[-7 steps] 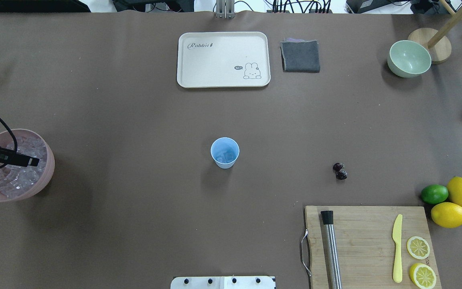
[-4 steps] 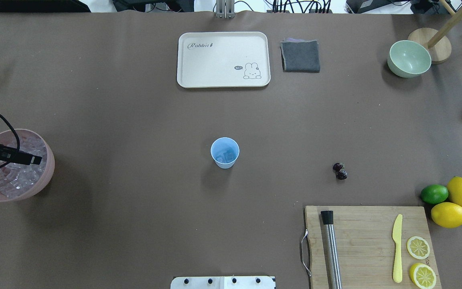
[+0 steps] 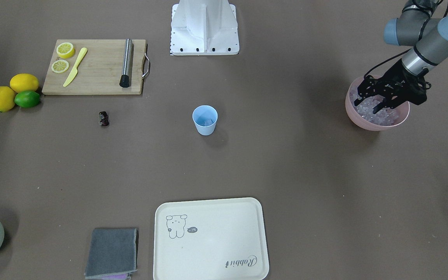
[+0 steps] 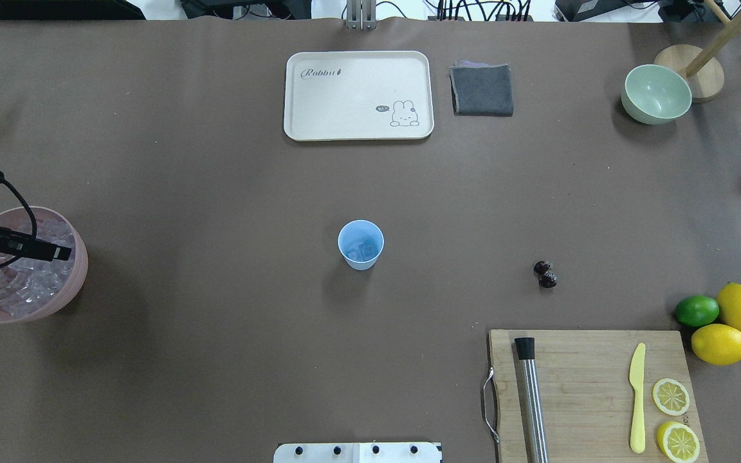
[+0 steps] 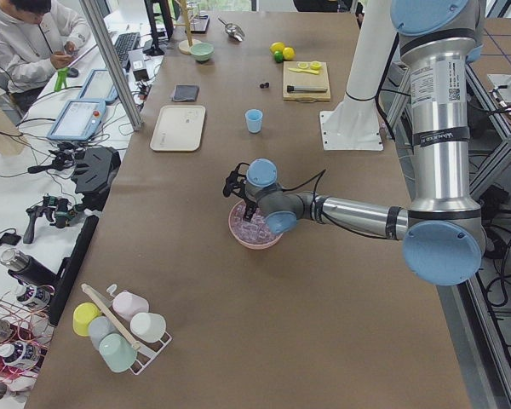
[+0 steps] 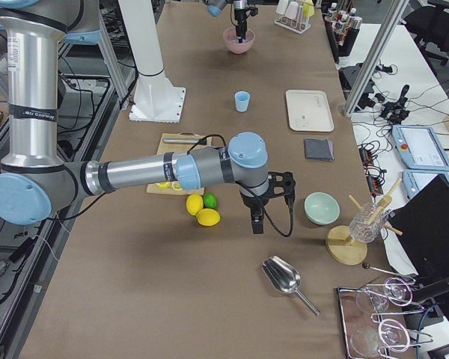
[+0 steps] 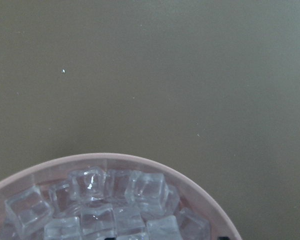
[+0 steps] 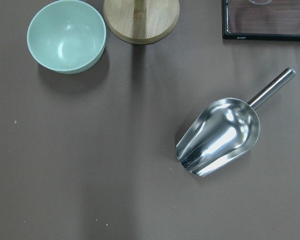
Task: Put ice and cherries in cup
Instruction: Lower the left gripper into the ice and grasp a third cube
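The light-blue cup [image 4: 361, 244] stands upright mid-table with some ice in its bottom; it also shows in the front view [image 3: 205, 119]. The dark cherries [image 4: 545, 274] lie on the table to its right, apart from it. The ice [image 4: 20, 286] fills a pink bowl [image 4: 80, 267] at the table's left edge. My left gripper [image 3: 368, 105] is open, its fingertips down at the ice [image 3: 381, 114] in the bowl. The left wrist view shows ice cubes [image 7: 115, 200] inside the bowl's rim [image 7: 140, 157]. My right gripper [image 6: 256, 223] shows only in the right side view, near the lemons; it is open.
A cream tray [image 4: 359, 95], a grey cloth [image 4: 482, 89] and a pale green bowl [image 4: 656, 93] sit at the far side. A cutting board [image 4: 589, 386] holds a metal muddler [image 4: 531, 399], a yellow knife and lemon slices. Lemons [image 4: 720, 344] and a lime lie beside it. A metal scoop [image 8: 220, 137] lies below the right wrist.
My left gripper has shifted slightly to the right and a little farther across the pink bowl. Cup and cherries have not moved.
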{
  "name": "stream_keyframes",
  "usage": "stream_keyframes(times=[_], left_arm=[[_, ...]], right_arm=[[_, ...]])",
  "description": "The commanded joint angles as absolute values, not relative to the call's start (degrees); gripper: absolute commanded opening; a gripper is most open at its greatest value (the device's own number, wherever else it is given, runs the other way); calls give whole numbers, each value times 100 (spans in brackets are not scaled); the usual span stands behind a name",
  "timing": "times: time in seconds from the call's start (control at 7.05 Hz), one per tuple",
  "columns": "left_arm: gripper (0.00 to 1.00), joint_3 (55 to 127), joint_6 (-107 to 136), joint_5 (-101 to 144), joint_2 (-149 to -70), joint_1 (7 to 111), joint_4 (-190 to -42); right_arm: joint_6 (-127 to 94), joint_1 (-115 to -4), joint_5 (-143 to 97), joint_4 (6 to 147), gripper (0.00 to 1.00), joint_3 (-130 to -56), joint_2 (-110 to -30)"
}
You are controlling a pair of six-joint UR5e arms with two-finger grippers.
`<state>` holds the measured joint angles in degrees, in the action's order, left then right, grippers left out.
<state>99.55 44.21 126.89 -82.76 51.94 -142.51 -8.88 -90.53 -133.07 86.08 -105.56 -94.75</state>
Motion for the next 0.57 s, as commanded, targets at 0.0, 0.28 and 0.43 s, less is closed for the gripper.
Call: stream_keyframes(times=[0.0, 0.28, 0.43], left_arm=[[67, 9941, 4421, 12683, -8271, 5194, -14256], [63, 9940, 4403, 12683, -8262, 5194, -14247], [56, 9949, 4403, 12691, -8253, 5194, -14247]], right_arm=[[-888, -9053, -13307, 8605, 100, -10556, -9475], [-888, -9053, -13315, 8604, 100, -10556, -9475], [-888, -9053, -13307, 8604, 100, -10556, -9475]])
